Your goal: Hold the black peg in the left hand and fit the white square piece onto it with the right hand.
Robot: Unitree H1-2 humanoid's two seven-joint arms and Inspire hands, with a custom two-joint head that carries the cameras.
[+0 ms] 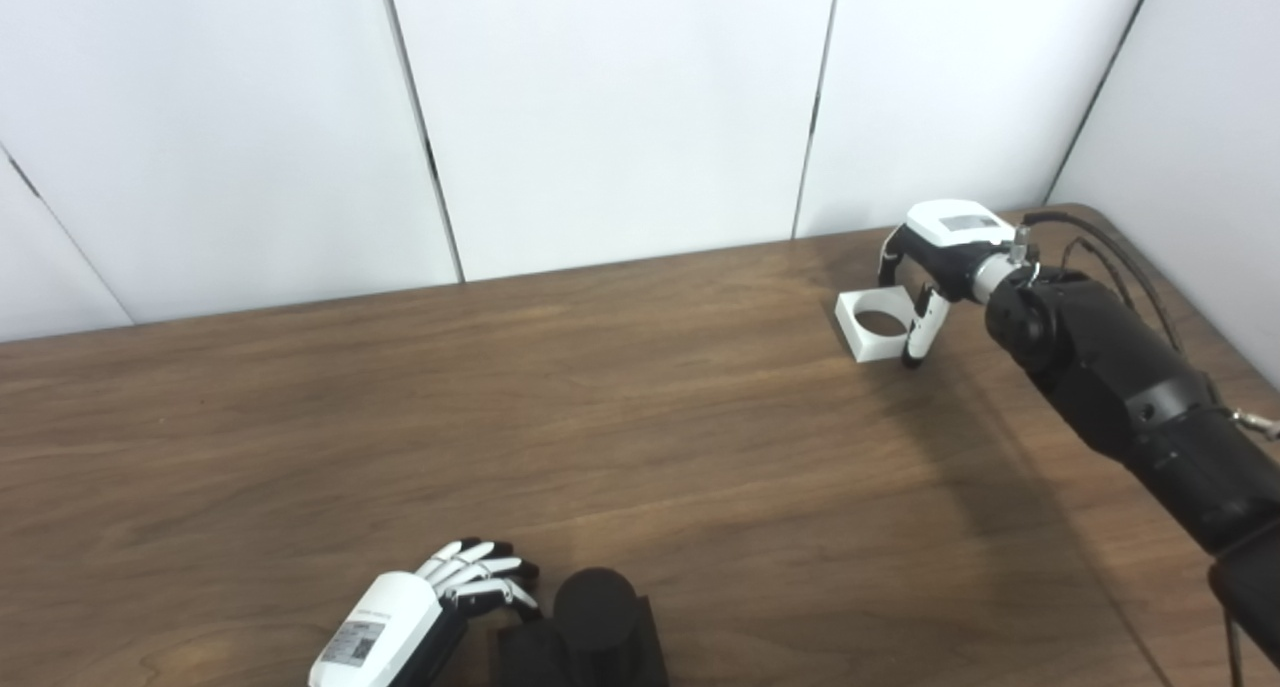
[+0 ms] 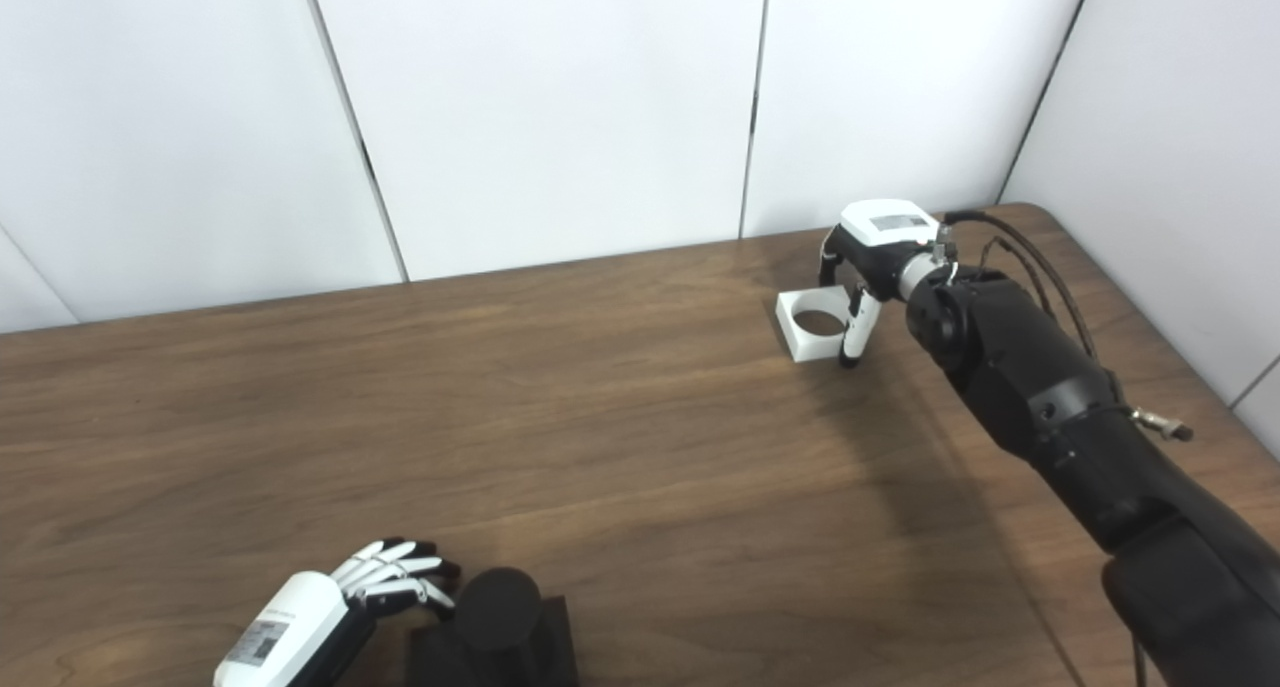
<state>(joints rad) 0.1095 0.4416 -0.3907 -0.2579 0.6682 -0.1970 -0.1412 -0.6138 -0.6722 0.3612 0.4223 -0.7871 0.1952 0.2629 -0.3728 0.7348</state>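
The right hand (image 1: 925, 267) is curled over the white piece (image 1: 872, 325) at the far right of the table (image 1: 640, 447), fingers behind it and thumb at its near corner. It seems to be closing on the piece, which sits flat on the wood, but I cannot tell whether the grip is firm. The left hand (image 1: 440, 597), fingers spread and holding nothing, lies just beside the black peg (image 1: 595, 612) at the near edge. The peg stands upright on its dark base. Both grasps, the carry and the fitting remain.
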